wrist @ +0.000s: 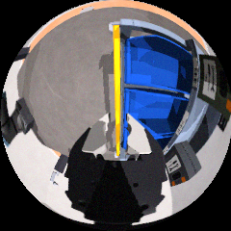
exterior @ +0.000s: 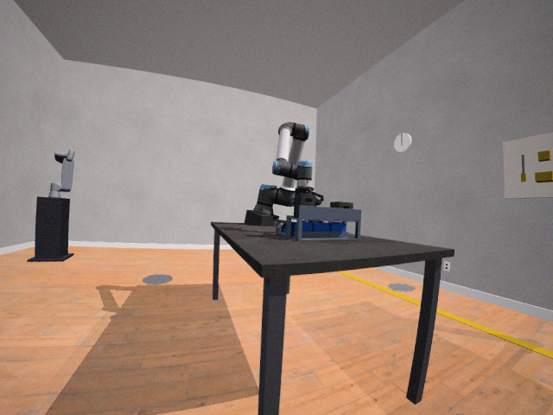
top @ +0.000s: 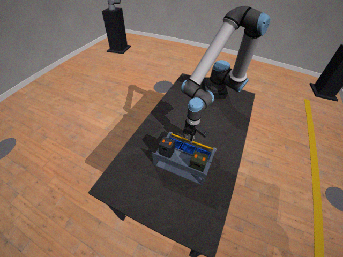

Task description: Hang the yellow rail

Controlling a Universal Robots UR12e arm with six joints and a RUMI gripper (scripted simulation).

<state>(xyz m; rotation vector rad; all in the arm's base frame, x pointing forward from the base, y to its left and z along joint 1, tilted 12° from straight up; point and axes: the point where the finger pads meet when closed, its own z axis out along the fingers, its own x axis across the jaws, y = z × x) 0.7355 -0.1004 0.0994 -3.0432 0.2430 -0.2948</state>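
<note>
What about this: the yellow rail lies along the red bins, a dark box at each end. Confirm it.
Wrong colour: the bins are blue, not red, as the wrist view shows. The yellow rail does lie along them, a dark box at each end.

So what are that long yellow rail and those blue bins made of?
The long yellow rail looks like painted metal or hard plastic: thin, straight, evenly coloured and matte. The blue bins look like moulded plastic, with saturated colour and smooth, slightly glossy walls. Neither is certain.
</note>
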